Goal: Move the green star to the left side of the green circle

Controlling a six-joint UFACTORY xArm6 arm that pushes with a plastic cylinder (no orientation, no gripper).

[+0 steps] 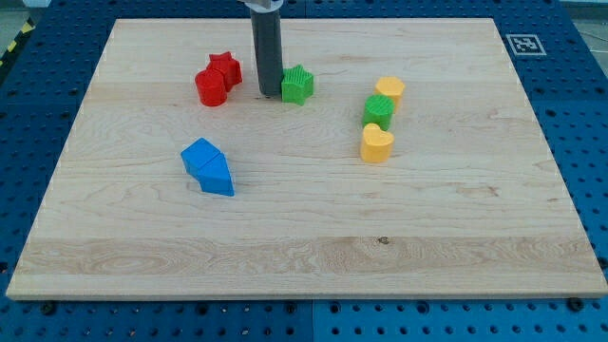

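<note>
Tip (269,93) touching star (297,85) at its left; circle (378,110) well right.

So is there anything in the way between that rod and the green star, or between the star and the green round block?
Nothing visible. My tip sits right at the green star's left edge, and bare board lies between the star and the green circle.

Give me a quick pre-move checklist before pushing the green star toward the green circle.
1. My tip beside the green star-shaped block, on its left: ok.
2. Tip touching star: cannot tell.
3. Green round block located, between the yellow block and the yellow heart-shaped block: ok.
4. Star already left of circle, but far off: not ok.
5. Red blocks off the push path: ok.
</note>
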